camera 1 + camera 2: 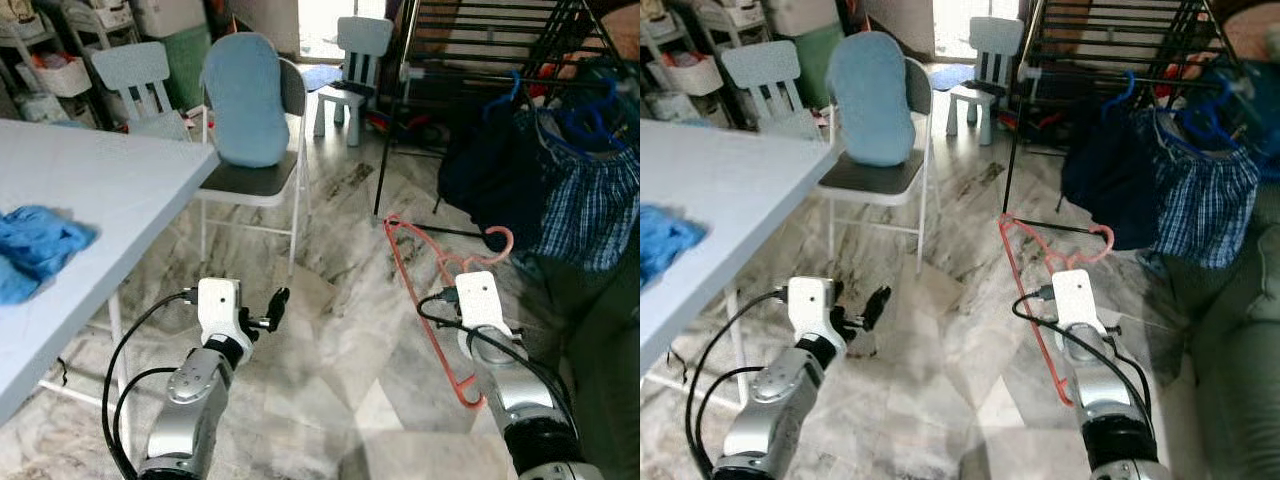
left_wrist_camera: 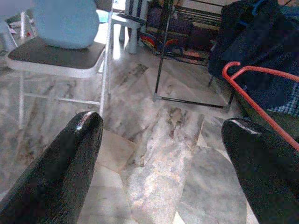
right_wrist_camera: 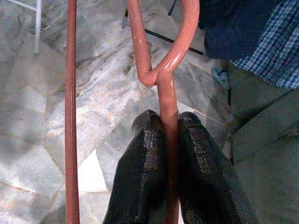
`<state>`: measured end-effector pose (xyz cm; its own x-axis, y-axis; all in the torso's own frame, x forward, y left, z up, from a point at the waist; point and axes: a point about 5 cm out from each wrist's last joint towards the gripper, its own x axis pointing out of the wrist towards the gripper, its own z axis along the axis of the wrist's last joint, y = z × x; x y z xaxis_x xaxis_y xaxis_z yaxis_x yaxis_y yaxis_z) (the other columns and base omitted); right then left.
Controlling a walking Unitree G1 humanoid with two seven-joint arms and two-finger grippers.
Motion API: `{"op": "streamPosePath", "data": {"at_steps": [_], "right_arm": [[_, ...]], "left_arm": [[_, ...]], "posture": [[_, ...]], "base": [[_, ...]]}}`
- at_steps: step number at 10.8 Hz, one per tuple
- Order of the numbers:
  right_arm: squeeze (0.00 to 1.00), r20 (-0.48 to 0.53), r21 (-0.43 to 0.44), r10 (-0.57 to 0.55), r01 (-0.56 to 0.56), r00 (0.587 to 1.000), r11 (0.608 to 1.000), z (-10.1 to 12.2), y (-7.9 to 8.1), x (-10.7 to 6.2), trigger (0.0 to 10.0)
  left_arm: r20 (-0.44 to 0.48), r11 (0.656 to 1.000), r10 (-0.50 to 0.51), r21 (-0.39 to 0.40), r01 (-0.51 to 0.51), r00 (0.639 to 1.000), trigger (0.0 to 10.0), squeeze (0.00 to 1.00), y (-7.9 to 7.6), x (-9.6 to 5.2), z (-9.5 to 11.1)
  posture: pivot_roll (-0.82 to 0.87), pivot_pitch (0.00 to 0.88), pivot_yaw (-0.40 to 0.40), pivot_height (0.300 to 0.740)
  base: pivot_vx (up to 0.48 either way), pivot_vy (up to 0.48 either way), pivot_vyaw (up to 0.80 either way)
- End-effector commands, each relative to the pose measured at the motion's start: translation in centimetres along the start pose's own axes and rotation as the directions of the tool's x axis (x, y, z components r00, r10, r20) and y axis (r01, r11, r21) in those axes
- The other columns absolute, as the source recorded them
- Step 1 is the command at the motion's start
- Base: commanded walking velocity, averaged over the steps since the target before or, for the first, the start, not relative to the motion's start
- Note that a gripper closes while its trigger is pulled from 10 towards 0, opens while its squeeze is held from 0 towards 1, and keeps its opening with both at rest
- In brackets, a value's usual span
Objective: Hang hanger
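Red hanger is pinched at its neck in my right end effector, hook aimed up-forward toward the drying rack ahead-right; my left end effector is spread, empty.

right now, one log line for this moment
task: hang hanger | right gripper: shut on red hanger | left gripper: open, idle | drying rack: ahead, not reached
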<state>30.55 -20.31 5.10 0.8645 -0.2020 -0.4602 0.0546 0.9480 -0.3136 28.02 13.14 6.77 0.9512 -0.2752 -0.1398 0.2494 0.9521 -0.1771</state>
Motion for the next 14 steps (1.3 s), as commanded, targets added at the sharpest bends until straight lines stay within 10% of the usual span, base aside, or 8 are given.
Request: {"op": "streamPosePath", "data": {"at_steps": [1, 14], "right_arm": [[0.00, 0.025, -0.009, 0.000, 0.001, 1.000, 1.000, 0.3, 0.2, -0.2, 10.0], [0.00, 0.047, -0.063, -0.045, 0.048, 0.998, 0.997, 0.0, -1.1, -0.4, 10.0]], "left_arm": [[0.004, 1.000, 0.002, 0.019, -0.002, 1.000, 10.0, 0.00, 0.2, 0.2, 0.1], [0.020, 0.999, -0.040, -0.006, 0.040, 0.999, 10.0, 0.00, -1.2, 1.8, -0.2]], "posture": [[-0.17, 0.000, 0.050, 0.740], [-0.21, 0.000, 0.064, 0.740]], "base": [[0.315, 0.000, 0.00], [0.399, 0.080, -0.17]]}}
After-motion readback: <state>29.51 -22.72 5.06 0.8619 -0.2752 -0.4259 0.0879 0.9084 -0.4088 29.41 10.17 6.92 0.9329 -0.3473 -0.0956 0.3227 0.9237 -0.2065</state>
